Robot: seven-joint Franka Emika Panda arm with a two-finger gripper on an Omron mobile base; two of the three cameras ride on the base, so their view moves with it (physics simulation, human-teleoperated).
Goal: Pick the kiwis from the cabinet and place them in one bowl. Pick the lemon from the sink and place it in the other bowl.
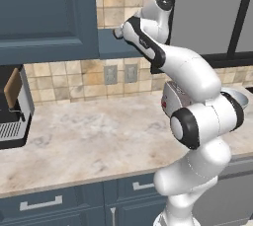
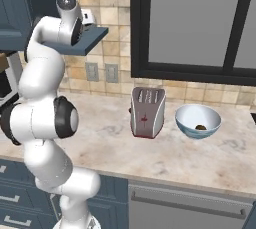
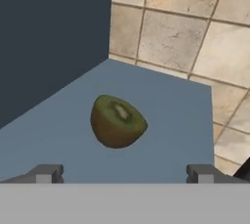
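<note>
Hovering end effector, jaws apart, kiwi on cabinet shelf

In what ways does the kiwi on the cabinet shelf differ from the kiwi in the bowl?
The shelf kiwi lies on the blue open shelf, high up; the bowl kiwi lies low in the bowl on the counter. The open gripper faces the shelf kiwi; the bowl kiwi is far from it. Both look brownish.

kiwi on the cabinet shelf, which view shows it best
The hand view: the kiwi lies in full view and close on the blue shelf, between the open jaws' tips. In the left base view the arm covers that spot. The right base view shows the shelf's top, and another kiwi in the bowl.
</note>
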